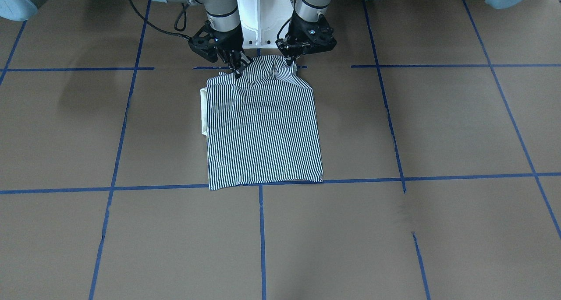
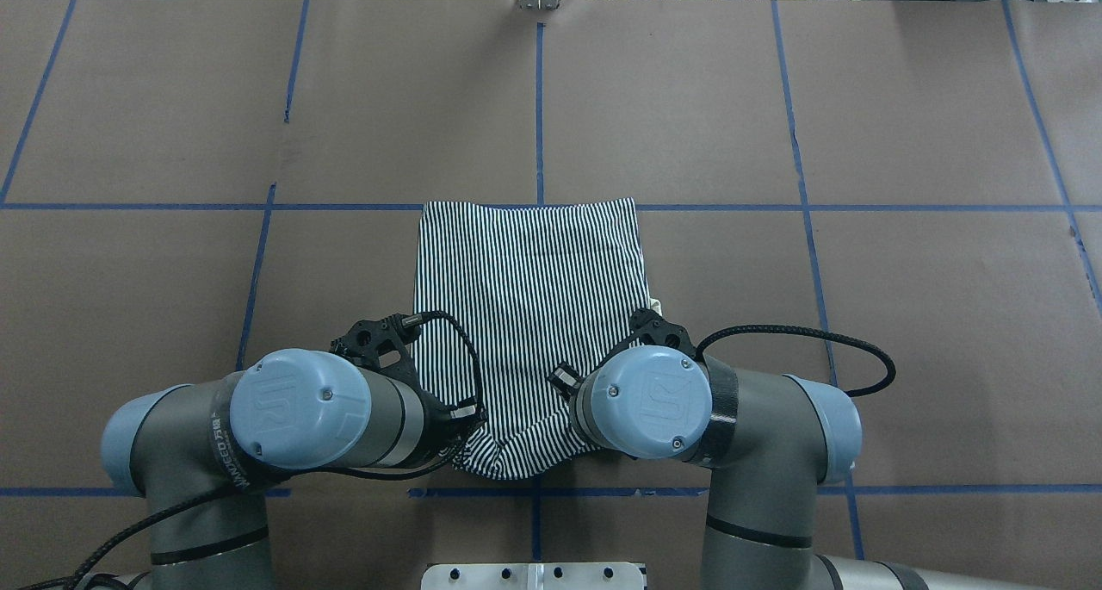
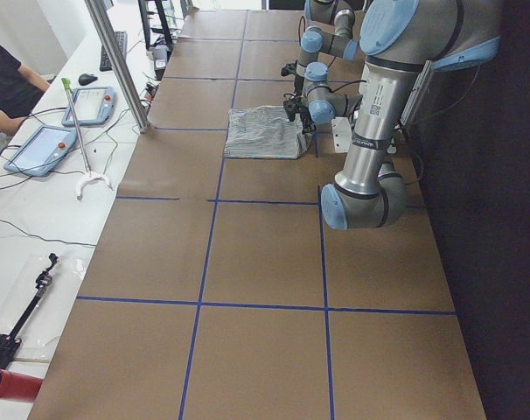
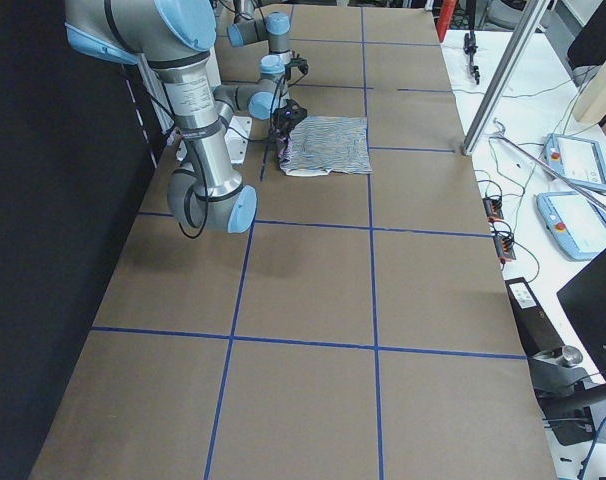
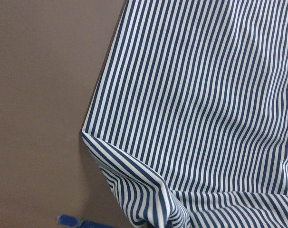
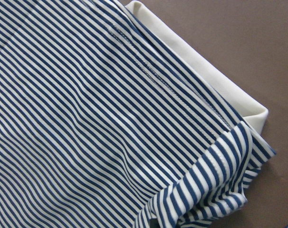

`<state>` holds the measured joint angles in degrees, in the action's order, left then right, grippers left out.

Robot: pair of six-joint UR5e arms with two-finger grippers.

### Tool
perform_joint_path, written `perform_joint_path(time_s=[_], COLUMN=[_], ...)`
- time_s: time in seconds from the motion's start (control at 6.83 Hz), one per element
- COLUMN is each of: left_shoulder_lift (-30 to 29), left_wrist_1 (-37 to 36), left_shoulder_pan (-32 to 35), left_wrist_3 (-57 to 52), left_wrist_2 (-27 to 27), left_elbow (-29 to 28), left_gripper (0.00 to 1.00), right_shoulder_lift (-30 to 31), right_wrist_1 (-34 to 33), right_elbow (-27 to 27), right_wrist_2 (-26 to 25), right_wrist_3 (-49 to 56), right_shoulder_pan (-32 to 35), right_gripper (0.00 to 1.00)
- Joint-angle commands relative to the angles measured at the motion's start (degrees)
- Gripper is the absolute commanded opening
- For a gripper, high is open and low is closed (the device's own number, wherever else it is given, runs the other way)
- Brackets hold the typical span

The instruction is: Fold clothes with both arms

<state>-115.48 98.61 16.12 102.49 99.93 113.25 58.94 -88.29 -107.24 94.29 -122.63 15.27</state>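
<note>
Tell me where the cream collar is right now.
In the front-facing view, the cream collar sticks out of the folded shirt on the robot's right, near the right gripper.

Left arm (image 2: 301, 409) and right arm (image 2: 654, 400) hide corners of the shirt (image 2: 529, 297).

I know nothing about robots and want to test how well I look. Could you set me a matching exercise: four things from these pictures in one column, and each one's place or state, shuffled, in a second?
Things:
1. striped shirt
2. cream collar
3. left gripper
4. blue tape

Places or states:
A. laid as a grid of lines on the brown table
B. shut on the shirt's edge nearest the robot, at the corner away from the collar
C. lying folded into a rough rectangle, one end bunched up
D. sticking out of the shirt's side on the robot's right

Pairs: 1-C, 2-D, 3-B, 4-A.
</note>
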Motion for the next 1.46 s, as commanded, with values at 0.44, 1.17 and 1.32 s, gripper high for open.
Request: perform_joint_path(time_s=[0.44,1.17,1.32], left_shoulder_lift=[-8.49,-11.44,-11.53], left_wrist_1=[6.28,17.93,17.84], left_shoulder_pan=[18.01,27.21,25.21], left_wrist_3=[1.49,-9.32,-9.24], left_wrist_2=[0.35,1.75,1.67], left_elbow=[-14.09,-27.64,-28.43], left_gripper=[0.18,1.0,1.0], right_shoulder_lift=[-10.8,-20.53,-19.92], right_wrist_1=[4.08,19.65,19.21], right_elbow=[15.39,42.91,41.95], right_wrist_2=[2.72,5.7,10.08], right_wrist_3=[7.55,24.27,26.11], right_shoulder_pan=[16.41,27.26,29.62], right_gripper=[0.02,1.0,1.0])
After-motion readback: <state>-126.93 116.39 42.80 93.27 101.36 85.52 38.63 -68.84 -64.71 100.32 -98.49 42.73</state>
